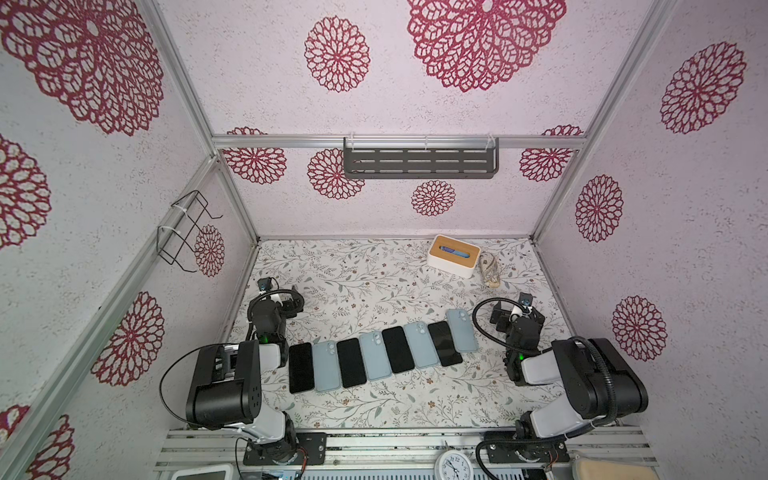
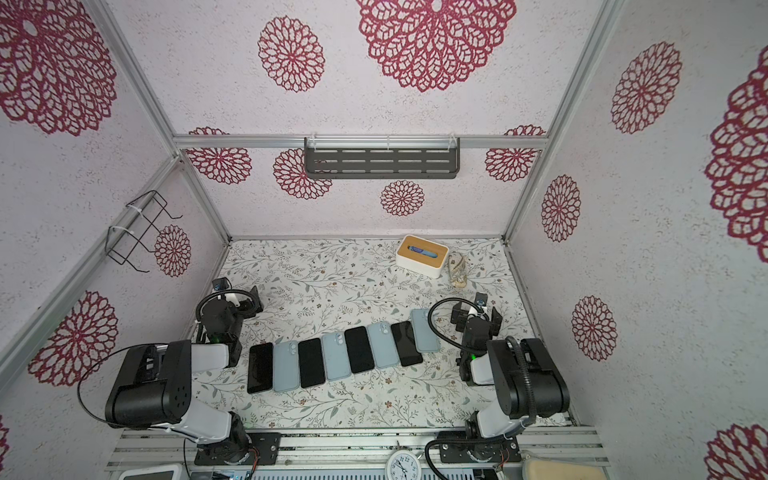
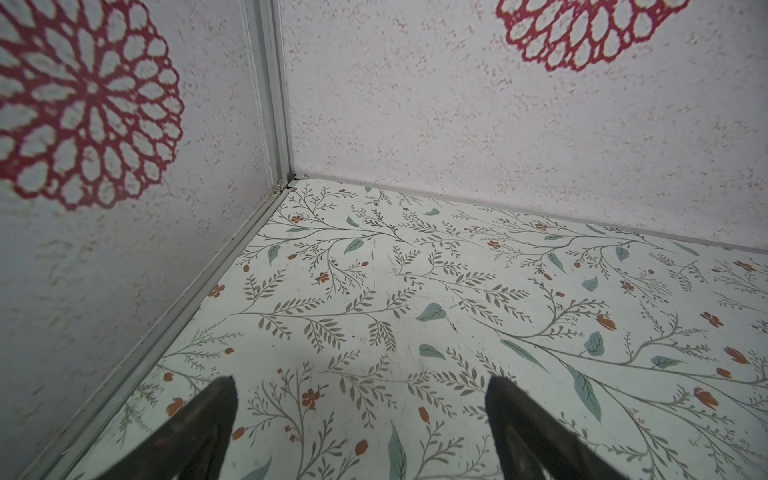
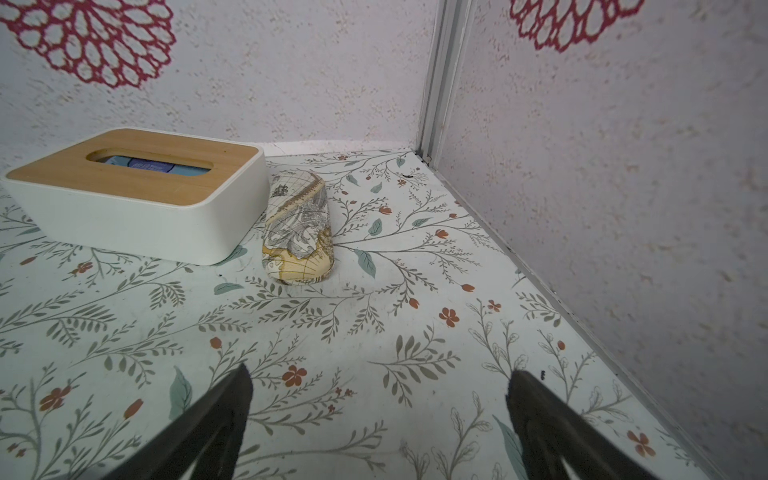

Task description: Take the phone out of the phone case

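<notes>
A slanting row of several flat slabs lies across the middle of the flowered table in both top views. Black screen-up phones alternate with pale blue phone cases that lie back up and show camera cut-outs. Whether a blue case holds a phone cannot be told. My left gripper hangs open over bare table beyond the row's left end. My right gripper is open too, just right of the row's far end. Neither wrist view shows the row.
A white tissue box with a wooden lid stands at the back right, with a map-print pouch beside it. On the back wall hangs a grey shelf; a wire rack is fixed to the left wall. Walls close in on three sides.
</notes>
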You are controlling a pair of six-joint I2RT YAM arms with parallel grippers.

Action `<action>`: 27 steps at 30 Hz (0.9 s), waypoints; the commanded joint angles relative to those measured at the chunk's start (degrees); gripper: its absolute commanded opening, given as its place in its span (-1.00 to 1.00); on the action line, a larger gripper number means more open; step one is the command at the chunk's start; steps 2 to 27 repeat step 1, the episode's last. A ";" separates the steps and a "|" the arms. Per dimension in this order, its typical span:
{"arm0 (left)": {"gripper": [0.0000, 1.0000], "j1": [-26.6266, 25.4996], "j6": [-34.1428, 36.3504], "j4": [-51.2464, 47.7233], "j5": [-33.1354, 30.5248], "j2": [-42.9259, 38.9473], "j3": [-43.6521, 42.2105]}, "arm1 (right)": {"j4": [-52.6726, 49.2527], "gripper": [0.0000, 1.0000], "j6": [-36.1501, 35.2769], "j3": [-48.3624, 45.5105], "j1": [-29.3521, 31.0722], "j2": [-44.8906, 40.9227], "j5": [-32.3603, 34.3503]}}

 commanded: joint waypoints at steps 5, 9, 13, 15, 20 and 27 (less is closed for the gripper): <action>0.94 0.17 -0.30 -0.03 0.51 0.38 -0.08 | 2.12 0.98 0.83 0.19 0.10 -0.51 1.91; 0.94 0.17 -0.30 -0.03 0.51 0.38 -0.08 | 2.12 0.98 0.83 0.19 0.10 -0.51 1.91; 0.94 0.17 -0.30 -0.03 0.51 0.38 -0.08 | 2.12 0.98 0.83 0.19 0.10 -0.51 1.91; 0.94 0.17 -0.30 -0.03 0.51 0.38 -0.08 | 2.12 0.98 0.83 0.19 0.10 -0.51 1.91; 0.94 0.17 -0.30 -0.03 0.51 0.38 -0.08 | 2.12 0.98 0.83 0.19 0.10 -0.51 1.91; 0.94 0.17 -0.30 -0.03 0.51 0.38 -0.08 | 2.12 0.98 0.83 0.19 0.10 -0.51 1.91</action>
